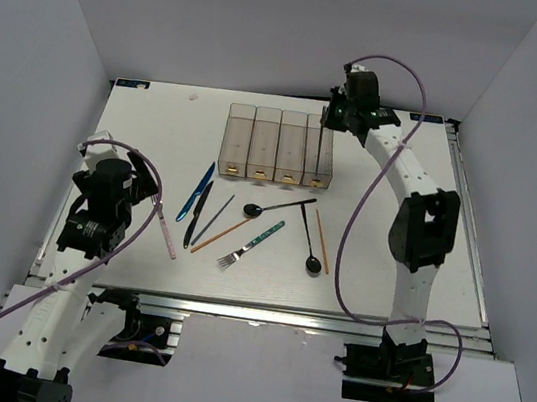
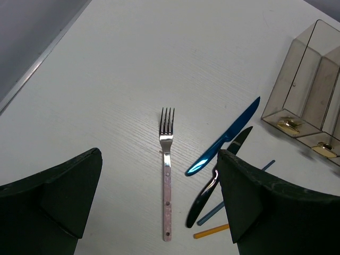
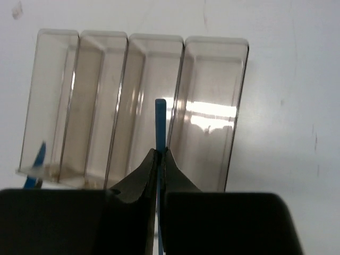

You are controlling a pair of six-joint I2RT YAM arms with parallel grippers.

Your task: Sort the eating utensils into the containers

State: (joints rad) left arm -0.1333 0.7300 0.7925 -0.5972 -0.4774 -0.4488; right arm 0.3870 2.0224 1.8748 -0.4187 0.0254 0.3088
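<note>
Dark-blue chopstick: clenched in right claw, above a dividing wall of the containers; grip legible in the right wrist and top external views. Left claw released, above pink-handled fork lying on tabletop.

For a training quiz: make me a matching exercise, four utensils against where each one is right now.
1. pink-handled fork
2. dark-blue chopstick
3. blue knife
4. teal-handled fork

A. beside the black knife
B. clamped in the right hand above the bins
C. on the table below the open left hand
D. near the black spoons

Pairs: 1-C, 2-B, 3-A, 4-D.
</note>
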